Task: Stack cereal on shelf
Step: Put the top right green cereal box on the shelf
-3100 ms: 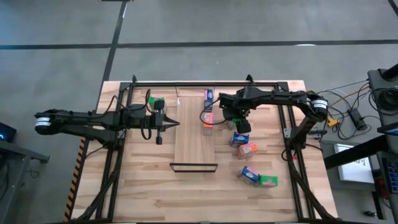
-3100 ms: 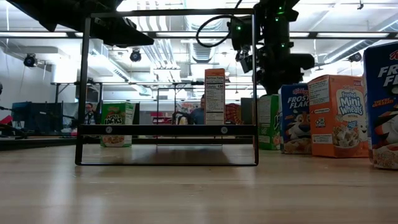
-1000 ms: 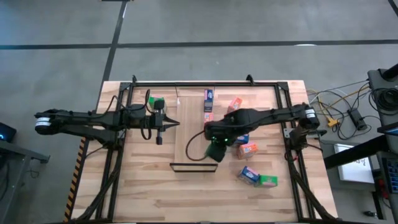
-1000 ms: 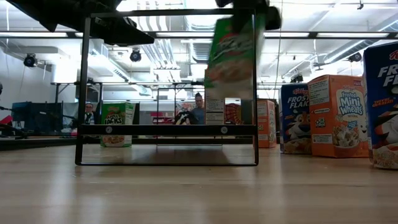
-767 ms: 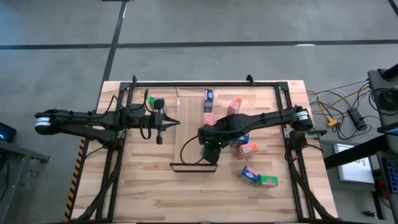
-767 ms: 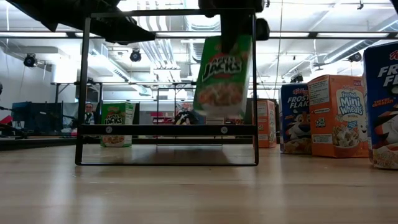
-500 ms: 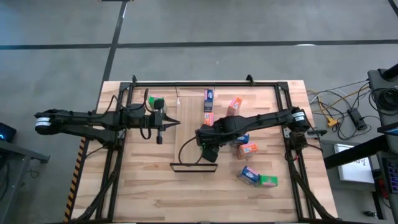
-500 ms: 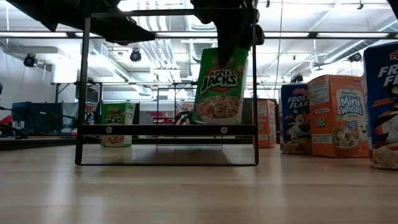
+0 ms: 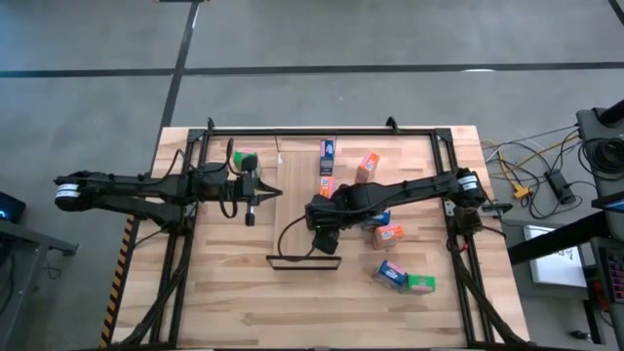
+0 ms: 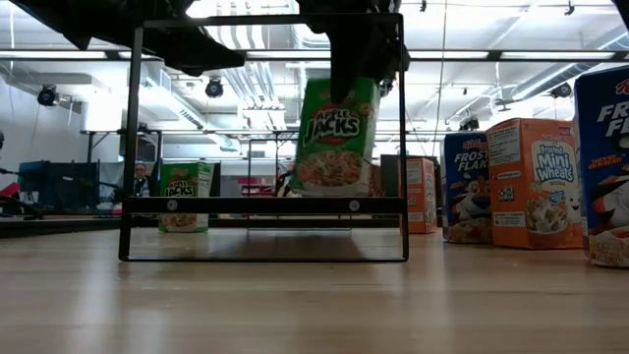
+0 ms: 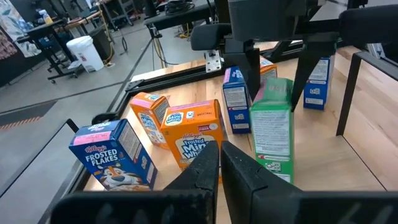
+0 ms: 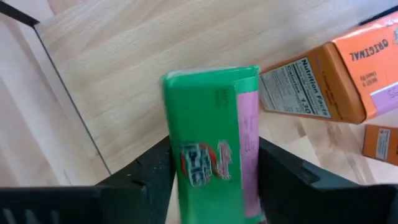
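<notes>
1. Since 1 second back, our right arm has moved a little farther in over the shelf (image 9: 304, 219), near the dark lip (image 9: 303, 261), and the green box (image 10: 335, 137) we carry now hangs lower, just above the lip's top bar in the low view.
2. We see the shelf lying beneath the right gripper (image 9: 325, 226), running on away from the lip past an orange box (image 9: 325, 185) and a blue box (image 9: 328, 149) that stand on its far stretch.
3. Our right gripper's fingers (image 12: 292, 180) sit 1 on each side of the green box, close against its sides; we cannot tell whether they press it.
4. That box tilts a little, its printed face toward the low camera.
5. Our left gripper (image 9: 251, 207) waits close to the shelf's other edge, jaws together, with another green box (image 9: 245, 160) just beyond it.
6. Behind the right jaws, off the shelf, we count loose boxes on the tabletop (image 9: 224, 302): 1 orange (image 9: 368, 166), 1 orange (image 9: 388, 235), 2 blue (image 9: 389, 276), and 1 green (image 9: 420, 284).
</notes>
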Controlling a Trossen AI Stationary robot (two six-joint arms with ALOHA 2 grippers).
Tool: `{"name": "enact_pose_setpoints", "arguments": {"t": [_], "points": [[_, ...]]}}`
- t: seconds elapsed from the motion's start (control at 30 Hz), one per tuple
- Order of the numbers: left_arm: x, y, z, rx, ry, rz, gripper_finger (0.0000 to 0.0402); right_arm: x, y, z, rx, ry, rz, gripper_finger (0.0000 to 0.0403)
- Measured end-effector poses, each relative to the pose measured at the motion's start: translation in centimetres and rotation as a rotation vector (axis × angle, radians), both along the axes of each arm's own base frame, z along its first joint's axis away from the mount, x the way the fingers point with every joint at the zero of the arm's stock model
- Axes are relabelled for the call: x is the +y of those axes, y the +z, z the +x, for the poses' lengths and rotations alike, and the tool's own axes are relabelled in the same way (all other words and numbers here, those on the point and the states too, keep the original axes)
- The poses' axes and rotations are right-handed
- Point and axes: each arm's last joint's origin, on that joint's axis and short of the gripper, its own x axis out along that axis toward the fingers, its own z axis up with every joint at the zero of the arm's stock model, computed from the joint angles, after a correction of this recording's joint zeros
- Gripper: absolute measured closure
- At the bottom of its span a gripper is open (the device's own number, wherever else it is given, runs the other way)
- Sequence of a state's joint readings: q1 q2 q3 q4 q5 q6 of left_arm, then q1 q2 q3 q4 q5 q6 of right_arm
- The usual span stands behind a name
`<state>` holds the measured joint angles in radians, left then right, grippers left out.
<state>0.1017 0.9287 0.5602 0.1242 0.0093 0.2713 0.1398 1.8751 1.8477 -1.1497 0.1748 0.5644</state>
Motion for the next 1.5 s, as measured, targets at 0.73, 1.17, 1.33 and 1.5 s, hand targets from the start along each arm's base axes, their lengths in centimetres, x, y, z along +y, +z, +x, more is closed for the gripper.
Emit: {"name": "enact_pose_setpoints", "arguments": {"t": [0.73,1.17,1.33,1.5], "points": [[0.0,0.1,0.0,-0.006,-0.001,-0.012,0.0401,0.2,6.3,-0.3,-0.157,0.131,-0.045,0.0177],[-0.5,0.2,0.1,-0.019,-0.022,-0.029,0.0401,3.5,6.7,-1.8,-0.304,0.481,-0.194,0.0288],[-1.2,0.2,0.1,-0.021,-0.049,-0.052,0.0401,4.1,4.3,-3.7,-0.288,0.465,-0.214,0.0338],[-2.2,0.4,0.2,-0.041,-0.101,-0.065,0.0401,3.4,3.3,-7.0,-0.335,0.414,-0.247,0.0381]]}}
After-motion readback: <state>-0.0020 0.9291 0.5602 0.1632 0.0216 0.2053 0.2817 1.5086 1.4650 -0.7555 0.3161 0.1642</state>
